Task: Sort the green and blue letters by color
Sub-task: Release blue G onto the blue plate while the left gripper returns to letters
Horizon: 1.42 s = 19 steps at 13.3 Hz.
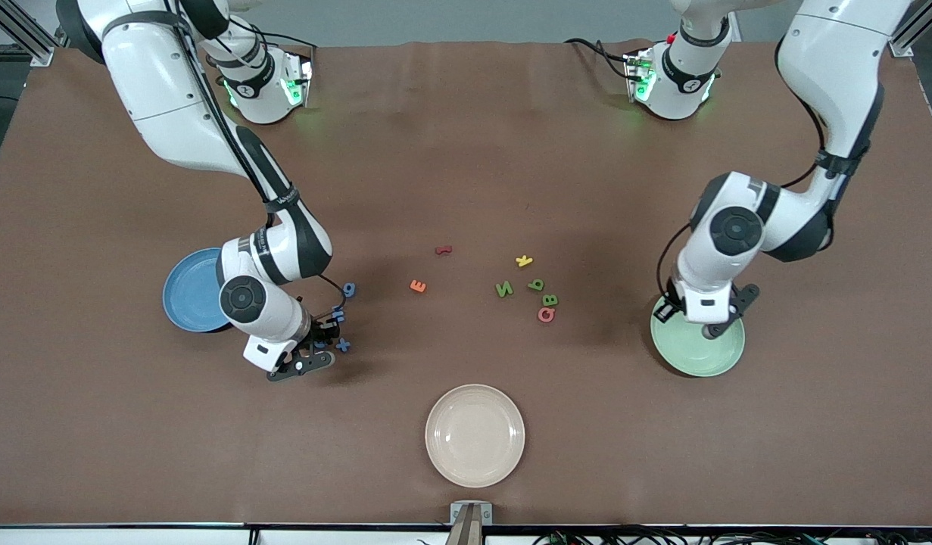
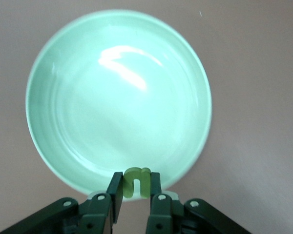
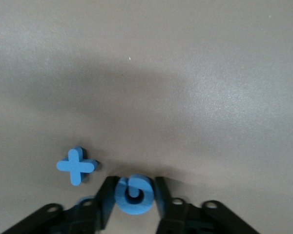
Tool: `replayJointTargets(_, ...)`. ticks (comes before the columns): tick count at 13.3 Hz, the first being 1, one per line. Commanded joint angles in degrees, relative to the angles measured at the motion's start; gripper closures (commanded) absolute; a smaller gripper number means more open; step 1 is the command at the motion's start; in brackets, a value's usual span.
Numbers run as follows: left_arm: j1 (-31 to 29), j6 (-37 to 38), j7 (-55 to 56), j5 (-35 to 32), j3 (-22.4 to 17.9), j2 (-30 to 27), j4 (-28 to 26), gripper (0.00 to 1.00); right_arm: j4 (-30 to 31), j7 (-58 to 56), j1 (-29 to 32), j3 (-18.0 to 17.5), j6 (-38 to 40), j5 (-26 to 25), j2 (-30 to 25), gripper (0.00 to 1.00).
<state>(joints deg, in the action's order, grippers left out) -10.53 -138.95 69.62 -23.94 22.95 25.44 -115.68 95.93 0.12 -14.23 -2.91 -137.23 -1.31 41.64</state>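
My right gripper (image 1: 322,344) (image 3: 134,189) is down at the table beside the blue plate (image 1: 182,291), closing on a blue letter G (image 3: 127,201). A blue plus (image 1: 344,345) (image 3: 75,165) lies right beside it, with a blue E (image 1: 338,316) and a blue g (image 1: 349,288) farther from the front camera. My left gripper (image 1: 709,330) (image 2: 136,184) hangs over the rim of the green plate (image 1: 693,356) (image 2: 117,107), shut on a green u (image 2: 136,172). A green N (image 1: 503,288), a green B (image 1: 550,300) and another green letter (image 1: 537,284) lie mid-table.
A cream plate (image 1: 475,435) sits near the front edge. A red letter (image 1: 443,249), an orange E (image 1: 418,286), a yellow K (image 1: 524,261) and a pink round letter (image 1: 546,314) lie among the mid-table letters.
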Motion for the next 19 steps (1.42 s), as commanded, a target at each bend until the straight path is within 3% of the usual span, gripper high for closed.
replayJointTargets(1, -3.52, 0.96, -6.58, -0.93, 0.52, 5.13, 5.10, 0.83, -0.74, -0.91, 0.70, -0.08, -0.67, 0.08, 1.51, 0.77)
replayJointTargets(2, -3.97, 0.96, -8.43, -0.93, 0.43, 5.84, 5.37, 0.56, -0.92, -0.91, 1.05, -0.08, -0.59, 0.08, 1.43, 0.80)
replayJointTargets(3, -3.97, 0.96, -8.97, -0.93, 0.43, 5.85, 5.38, 0.11, -0.92, -0.91, 1.22, -0.08, -0.50, 0.08, 1.08, 0.82)
replayJointTargets(4, -4.06, 0.96, -9.06, -0.93, 0.43, 5.50, 5.38, 0.00, -1.18, -1.00, 1.84, -0.08, -0.06, 0.00, 0.73, 0.82)
replayJointTargets(7, -2.40, 5.08, -8.63, -1.02, 1.31, 3.66, 5.38, 0.00, -0.92, -5.98, 5.08, 0.01, 2.56, -0.09, -1.90, 0.82)
replayJointTargets(10, -0.81, 8.43, -4.68, -0.40, 8.49, 3.39, 5.38, 0.02, 0.04, -9.95, 8.78, 0.01, 11.87, -0.18, -7.52, 0.82)
replayJointTargets(12, -0.02, 8.61, -3.35, -0.49, 12.46, 3.65, 4.94, 0.05, 3.45, -13.46, 11.76, 0.01, 13.56, -0.27, -12.00, 0.82)
replayJointTargets(14, 3.65, 8.61, -3.97, -0.93, 12.74, 4.78, 5.29, 0.07, 7.85, -18.73, 15.80, 0.01, 13.30, -0.27, -15.44, 0.82)
replayJointTargets(16, 9.28, 8.26, -3.97, -1.19, 12.56, 7.32, 7.03, 0.12, 10.32, -24.00, 19.84, 0.01, 12.16, -0.27, -16.33, 0.82)
replayJointTargets(19, 13.07, 8.08, -4.05, -1.20, 12.48, 11.72, 10.64, 0.20, 16.02, -28.15, 23.10, 0.01, 6.90, -0.27, -17.46, 0.81)
